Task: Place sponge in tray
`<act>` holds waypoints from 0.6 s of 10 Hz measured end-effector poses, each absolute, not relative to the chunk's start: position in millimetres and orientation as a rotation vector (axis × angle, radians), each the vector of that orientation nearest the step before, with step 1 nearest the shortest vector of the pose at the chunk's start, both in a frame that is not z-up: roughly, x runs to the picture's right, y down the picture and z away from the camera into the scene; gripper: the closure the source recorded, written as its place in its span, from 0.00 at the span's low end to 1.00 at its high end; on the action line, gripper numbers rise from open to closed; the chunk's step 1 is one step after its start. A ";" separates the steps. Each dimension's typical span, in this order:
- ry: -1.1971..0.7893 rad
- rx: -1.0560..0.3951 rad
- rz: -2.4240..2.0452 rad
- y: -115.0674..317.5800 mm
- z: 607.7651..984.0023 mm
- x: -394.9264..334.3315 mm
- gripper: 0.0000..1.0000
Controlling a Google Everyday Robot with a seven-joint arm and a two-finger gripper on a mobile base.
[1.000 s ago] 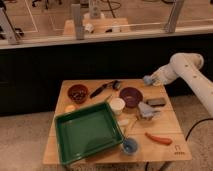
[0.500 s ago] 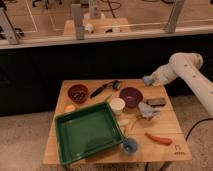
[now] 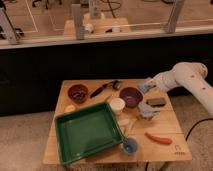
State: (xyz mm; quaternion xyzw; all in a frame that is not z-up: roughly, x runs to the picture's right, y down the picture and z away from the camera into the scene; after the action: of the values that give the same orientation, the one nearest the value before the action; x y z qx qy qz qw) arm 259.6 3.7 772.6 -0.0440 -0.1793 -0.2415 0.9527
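A green tray (image 3: 88, 131) lies on the front left of the wooden table (image 3: 165, 120). A dark flat rectangular block (image 3: 156, 102), possibly the sponge, lies at the right side of the table. My gripper (image 3: 146, 85), on the white arm (image 3: 182, 77) coming in from the right, hovers over the table's back right. It is just above and left of the block and beside a dark maroon bowl (image 3: 131, 96). A bluish patch shows at its tip; I cannot tell whether that is a held thing.
A brown bowl (image 3: 77, 92), a black utensil (image 3: 102, 89), a white cup (image 3: 117, 105), a grey object (image 3: 146, 111), an orange carrot (image 3: 159, 138), a blue cup (image 3: 129, 145) and a small yellow piece (image 3: 70, 107) crowd the table. A dark counter wall stands behind.
The gripper seems to have moved slightly across above the table. The things on the table have not moved.
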 end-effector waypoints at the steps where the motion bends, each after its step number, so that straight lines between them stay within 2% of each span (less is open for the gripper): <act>1: -0.399 -0.061 -0.551 17.0 753.7 251.1 1.00; 4: -0.522 0.017 -0.710 46.7 707.7 225.1 1.00; 6: -0.566 0.049 -0.765 58.4 689.7 218.1 1.00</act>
State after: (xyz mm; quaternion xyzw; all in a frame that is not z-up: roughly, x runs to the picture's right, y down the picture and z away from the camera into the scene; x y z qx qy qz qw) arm 218.1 58.4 689.7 0.0237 -0.2722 -0.3680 0.8888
